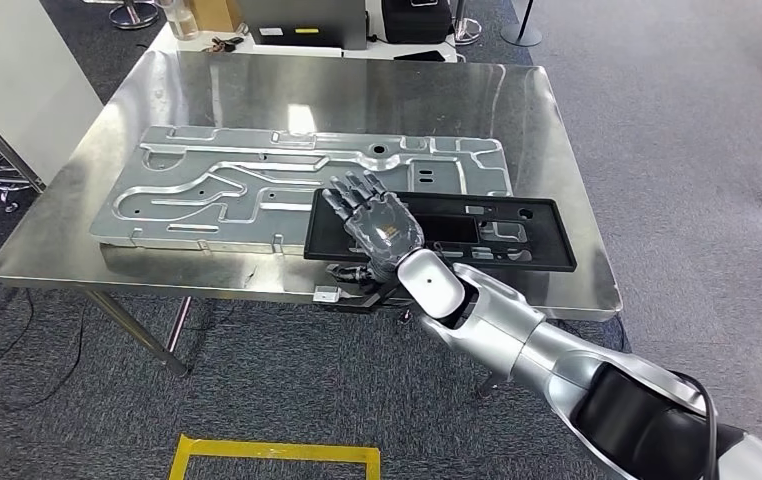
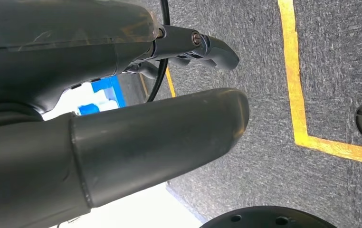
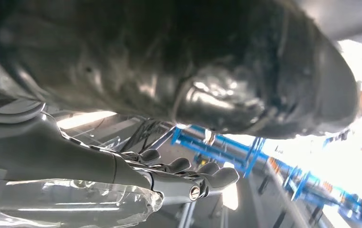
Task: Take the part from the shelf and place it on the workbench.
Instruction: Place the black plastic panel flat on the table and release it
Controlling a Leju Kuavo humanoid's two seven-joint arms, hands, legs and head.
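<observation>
On the steel workbench (image 1: 357,90) a black rectangular frame part (image 1: 517,225) lies flat, its far edge overlapping a large silver machined plate (image 1: 237,190). My right hand (image 1: 372,215) is stretched palm down over the frame's left end, fingers spread, gripping nothing; I cannot tell whether it touches the frame. The right wrist view has its dark fingers (image 3: 184,175) extended straight under the thick thumb (image 3: 217,71), with nothing between them. My left hand (image 2: 122,118) hangs over the grey carpet, and its fingers (image 2: 207,47) stand apart from the thumb around nothing.
Boxes and a dark case (image 1: 417,20) stand past the table's far edge. A white panel (image 1: 17,80) is at the left. Yellow tape (image 1: 277,455) marks the carpet in front of the table, and the tape (image 2: 293,85) is under the left arm.
</observation>
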